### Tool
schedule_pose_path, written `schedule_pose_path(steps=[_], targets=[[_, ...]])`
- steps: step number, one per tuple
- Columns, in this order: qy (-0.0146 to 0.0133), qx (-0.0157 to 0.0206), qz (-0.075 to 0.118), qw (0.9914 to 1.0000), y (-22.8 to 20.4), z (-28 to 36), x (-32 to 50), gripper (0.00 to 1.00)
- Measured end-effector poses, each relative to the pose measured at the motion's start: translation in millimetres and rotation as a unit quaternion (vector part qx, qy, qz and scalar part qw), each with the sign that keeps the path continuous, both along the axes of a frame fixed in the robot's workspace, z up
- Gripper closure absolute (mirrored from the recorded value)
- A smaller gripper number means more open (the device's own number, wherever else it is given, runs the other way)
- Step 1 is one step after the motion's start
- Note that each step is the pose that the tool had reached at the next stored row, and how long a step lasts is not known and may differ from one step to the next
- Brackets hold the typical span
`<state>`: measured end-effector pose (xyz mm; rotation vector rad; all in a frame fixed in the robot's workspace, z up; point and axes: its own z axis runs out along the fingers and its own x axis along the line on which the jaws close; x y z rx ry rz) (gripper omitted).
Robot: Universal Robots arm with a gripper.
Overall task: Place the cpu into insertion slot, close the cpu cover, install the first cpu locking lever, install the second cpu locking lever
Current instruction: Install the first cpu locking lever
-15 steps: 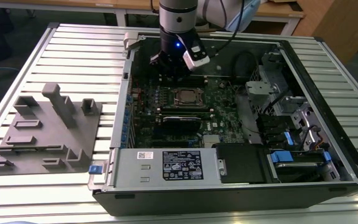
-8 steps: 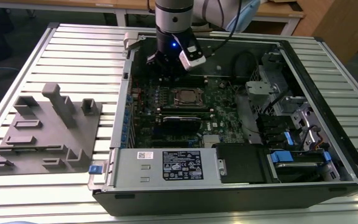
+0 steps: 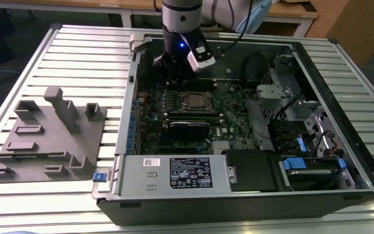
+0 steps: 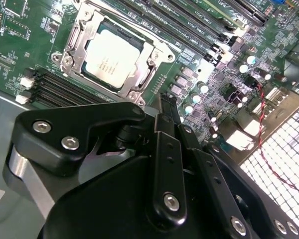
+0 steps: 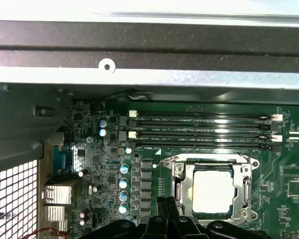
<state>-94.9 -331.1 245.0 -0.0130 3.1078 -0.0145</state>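
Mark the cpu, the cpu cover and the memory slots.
cpu (image 4: 111,57): second wrist view, centre of its pale top.
cpu cover (image 4: 145,69): second wrist view, frame edge beside the chip.
memory slots (image 5: 199,119): first wrist view, middle of one row.

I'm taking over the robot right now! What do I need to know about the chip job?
The gripper is shut, holds nothing and hangs just beside the insertion slot.
The cpu is already seated in the slot.
The cpu cover lies down around the cpu, and the metal top shows through its window.
Left: the locking levers. I cannot tell whether either is latched, so check both.
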Motion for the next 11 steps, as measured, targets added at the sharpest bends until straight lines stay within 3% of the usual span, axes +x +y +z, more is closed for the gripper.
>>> schedule_pose_path(steps=[11], targets=[[-0.0001, 0.0001, 0.0, 1.0, 0.0, 7.7, 0.0, 0.89]])
